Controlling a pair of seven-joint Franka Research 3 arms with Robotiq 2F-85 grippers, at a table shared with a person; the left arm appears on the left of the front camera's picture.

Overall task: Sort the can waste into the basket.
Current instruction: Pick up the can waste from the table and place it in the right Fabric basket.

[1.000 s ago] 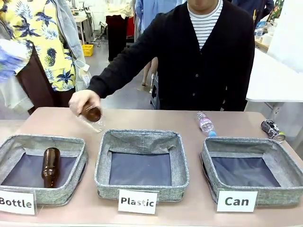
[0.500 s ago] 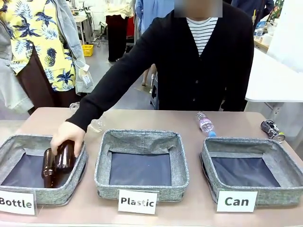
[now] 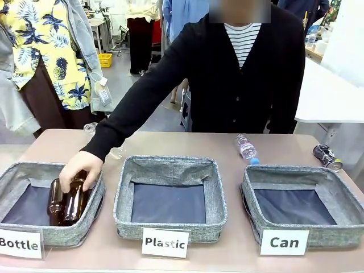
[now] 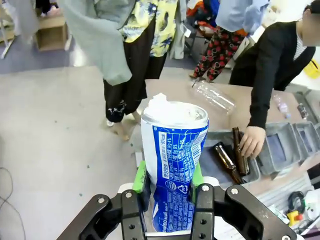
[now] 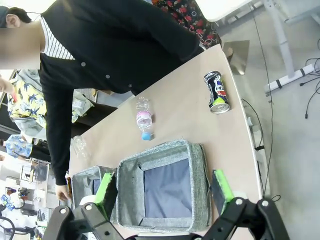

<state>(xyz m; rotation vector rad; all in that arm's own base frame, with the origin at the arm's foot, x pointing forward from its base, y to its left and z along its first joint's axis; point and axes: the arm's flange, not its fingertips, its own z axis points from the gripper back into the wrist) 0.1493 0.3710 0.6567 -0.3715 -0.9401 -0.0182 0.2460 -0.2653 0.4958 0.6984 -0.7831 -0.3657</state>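
Observation:
In the left wrist view my left gripper is shut on a blue can with white lettering, held upright off the table's end. A dark, dented can lies on its side at the table's far right edge, also seen from the right wrist as the dark can. The grey basket with the "Can" card stands at the front right. My right gripper is open and hovers short of this basket.
The person's hand holds one of two brown bottles in the "Bottle" basket. In the middle stands the "Plastic" basket. A clear bottle lies behind the Can basket and another clear bottle at the back left.
The person's hand carried a brown bottle from above the table down into the Bottle basket, beside the one lying there. The dark can has not moved.

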